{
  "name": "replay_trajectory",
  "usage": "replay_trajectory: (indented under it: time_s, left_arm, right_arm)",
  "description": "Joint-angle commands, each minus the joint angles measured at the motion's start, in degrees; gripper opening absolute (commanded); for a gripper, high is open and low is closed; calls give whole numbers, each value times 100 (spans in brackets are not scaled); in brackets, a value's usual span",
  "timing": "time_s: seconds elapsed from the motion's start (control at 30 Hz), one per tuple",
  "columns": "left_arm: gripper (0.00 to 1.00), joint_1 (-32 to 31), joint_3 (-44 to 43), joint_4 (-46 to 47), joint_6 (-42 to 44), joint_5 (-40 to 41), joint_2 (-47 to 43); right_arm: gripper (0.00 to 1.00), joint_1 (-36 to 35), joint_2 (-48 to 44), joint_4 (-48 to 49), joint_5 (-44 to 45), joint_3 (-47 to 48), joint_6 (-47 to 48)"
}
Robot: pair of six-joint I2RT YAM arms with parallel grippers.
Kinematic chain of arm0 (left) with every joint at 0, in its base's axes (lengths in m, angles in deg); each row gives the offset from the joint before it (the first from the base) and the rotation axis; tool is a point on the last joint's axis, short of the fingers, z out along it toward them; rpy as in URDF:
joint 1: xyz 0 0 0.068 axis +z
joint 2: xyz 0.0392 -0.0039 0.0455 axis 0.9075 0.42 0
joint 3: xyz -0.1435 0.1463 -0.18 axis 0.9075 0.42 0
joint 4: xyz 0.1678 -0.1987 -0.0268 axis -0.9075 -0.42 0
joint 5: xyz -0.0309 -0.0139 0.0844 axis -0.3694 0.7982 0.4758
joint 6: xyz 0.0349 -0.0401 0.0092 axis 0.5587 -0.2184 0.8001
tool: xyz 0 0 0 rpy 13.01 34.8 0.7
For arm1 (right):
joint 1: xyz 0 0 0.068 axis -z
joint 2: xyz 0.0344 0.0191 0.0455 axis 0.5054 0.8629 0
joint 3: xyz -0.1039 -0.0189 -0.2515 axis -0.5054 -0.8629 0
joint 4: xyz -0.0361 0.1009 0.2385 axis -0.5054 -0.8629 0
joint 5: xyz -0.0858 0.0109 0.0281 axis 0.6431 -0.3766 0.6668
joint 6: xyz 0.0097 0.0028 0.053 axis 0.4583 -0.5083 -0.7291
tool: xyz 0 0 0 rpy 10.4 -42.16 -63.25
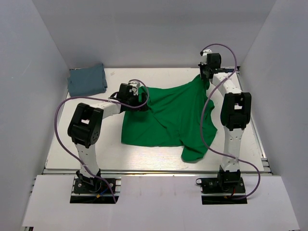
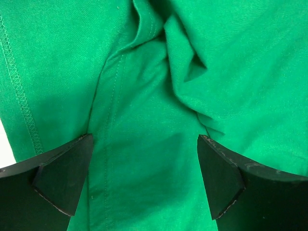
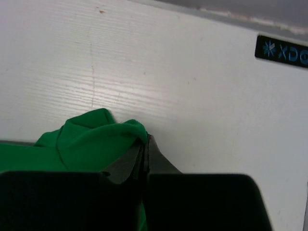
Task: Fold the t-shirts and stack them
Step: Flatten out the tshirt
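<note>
Mostly the green t-shirt [image 1: 173,118] lies spread and rumpled across the middle of the bench [image 1: 96,154]. Its far right corner is drawn up to the right gripper [image 3: 146,144], and its far left corner sits under the left gripper [image 2: 144,178]. We see the grey-blue t-shirt [image 1: 87,80] folded in the far left corner, close to the left wall [image 1: 33,72] and apart from the green one, with bare bench between them. The green cloth's near hem stays back from the bench's near edge, and one sleeve trails toward the near right. That leaves open room along the left side and the near strip, while the right arm stands close over the cloth's right edge. Our right gripper is closed, its tips pinching a small bunch of green cloth just above the far bench surface. Our left gripper stands wide apart, one finger on either side of a stitched seam [image 2: 113,120] and a soft fold. It holds nothing, and we cannot tell whether its tips touch the cloth.
</note>
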Motion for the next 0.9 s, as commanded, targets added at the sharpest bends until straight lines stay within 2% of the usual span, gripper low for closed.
replay_trajectory:
  time_s: [0.0,0.07,0.1,0.13,0.2,0.27,0.37,0.57,0.73,0.87]
  left_arm:
    - [100,1,107,-801,-31,298,504]
    - [100,1,36,-853,-31,298,443]
    - [100,1,36,-854,-31,298,442]
    - [100,1,-25,-854,-31,298,303]
    - [100,1,-148,-854,39,298,179]
    - [100,1,-324,-976,179,368,3]
    - [100,1,-666,-1213,249,823,-172]
    - [100,116,-1036,-1267,381,1219,-173]
    - [100,116,-1502,-1241,452,853,161]
    - [98,116,-1748,-1135,557,764,398]
  right_arm:
    - [0,28,133,1030,-766,178,1053]
    - [31,46,317,1120,-822,448,1019]
    - [54,37,352,911,-778,573,957]
    - [90,29,344,874,-726,678,678]
    - [90,37,231,559,-602,759,439]
    - [90,20,-226,391,-646,444,-70]
    - [90,11,-1104,240,-917,-599,-868]
    - [90,-7,-2615,355,-1094,-2762,-1670]
    - [90,-50,-2987,522,-1411,-3985,-1978]
    - [90,-121,-2935,373,-1744,-4234,-1953]
